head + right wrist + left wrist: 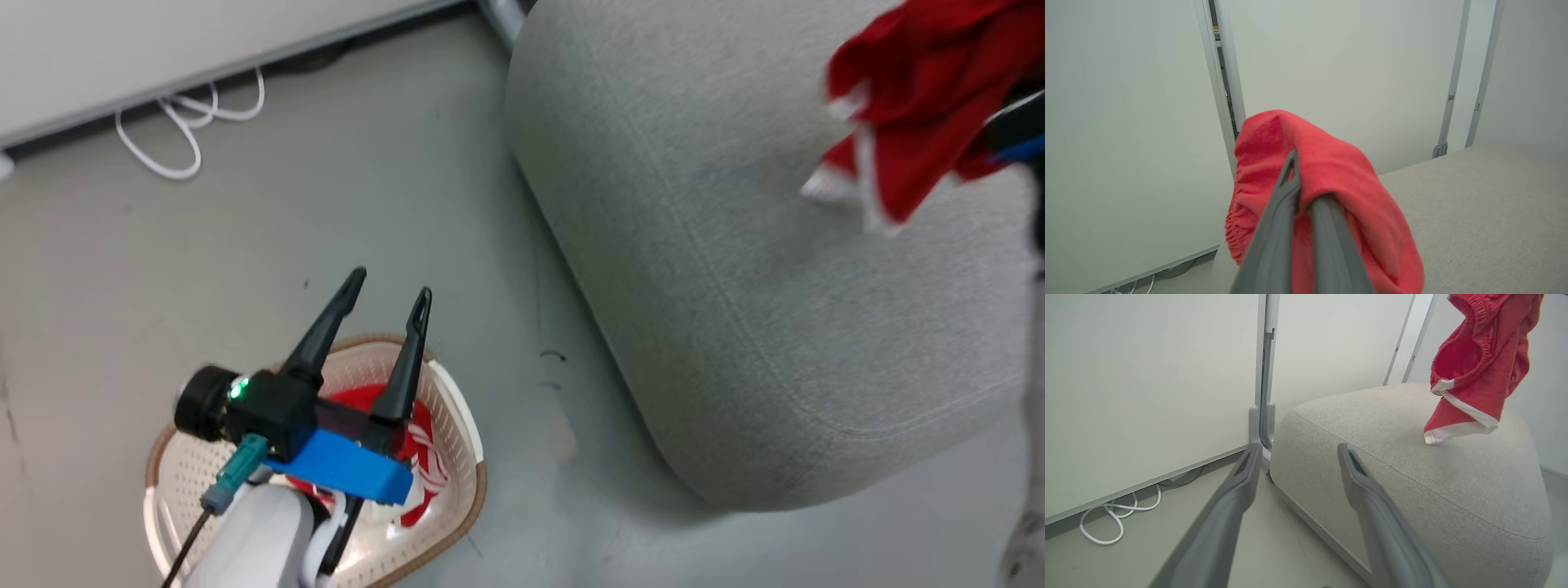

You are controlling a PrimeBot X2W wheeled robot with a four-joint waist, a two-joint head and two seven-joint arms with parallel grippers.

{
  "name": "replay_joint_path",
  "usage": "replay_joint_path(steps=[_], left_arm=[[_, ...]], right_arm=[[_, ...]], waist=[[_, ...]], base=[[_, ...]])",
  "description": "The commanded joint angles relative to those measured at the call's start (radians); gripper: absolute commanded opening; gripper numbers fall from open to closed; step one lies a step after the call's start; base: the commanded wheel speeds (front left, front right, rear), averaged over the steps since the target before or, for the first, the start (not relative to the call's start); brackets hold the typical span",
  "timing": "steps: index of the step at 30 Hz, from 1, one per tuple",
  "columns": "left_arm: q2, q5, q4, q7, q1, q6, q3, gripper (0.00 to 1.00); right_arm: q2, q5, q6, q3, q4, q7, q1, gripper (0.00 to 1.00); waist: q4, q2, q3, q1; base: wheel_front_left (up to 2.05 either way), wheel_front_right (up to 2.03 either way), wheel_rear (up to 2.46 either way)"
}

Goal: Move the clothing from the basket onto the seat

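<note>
Seat [735,286]: a large light-grey upholstered sofa with rounded edges and a seam along its top is seen on the right of the head view. In the left wrist view [1412,490] it lies just ahead of the fingers, and its top shows at the lower right of the right wrist view [1486,204].

Floor [326,204]: a smooth grey-green surface on which the sofa and basket are set.

Wall panels [1147,396]: pale panels joined by grey metal posts are seen behind the sofa.

Basket [478,490]: a cream perforated oval with a brown rim is placed on the floor, well apart from the sofa and beneath the left arm.

Red garment [914,98]: red cloth with white trim and a gathered waistband is held hanging over the sofa top [1478,363]. Whether its lowest hem touches the cushion cannot be told. In the right wrist view it is draped over the fingers [1331,163].

Striped garment [424,465]: red cloth with white stripes is seen lying inside the basket, partly hidden by the left arm.

Left gripper [391,284]: it is held above the basket with its fingers spread apart and nothing between them [1299,448].

Right gripper [1302,183]: its fingers are pressed close together, with the red garment pinched between them.

Cable [188,122]: a white looped cord is seen on the floor at the foot of the wall [1114,522].
</note>
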Motion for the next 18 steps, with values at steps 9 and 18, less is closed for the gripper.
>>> replay_joint_path(steps=[9, 18], left_arm=[[0.055, 0.035, -0.121, 0.025, -0.102, -0.007, -0.043, 1.00], [0.090, 0.063, -0.239, 0.049, -0.128, -0.007, -0.075, 1.00]], right_arm=[[-0.148, -0.009, 0.000, -0.189, 0.074, -0.075, -0.216, 0.00], [-0.153, -0.089, 0.000, -0.305, 0.265, -0.117, -0.239, 0.00]], waist=[[0.104, 0.0000, 0.272, -0.0001], [0.116, 0.0000, 0.397, -0.0001]], base=[[0.00, 0.00, 0.00], [0.00, 0.00, 0.00]])
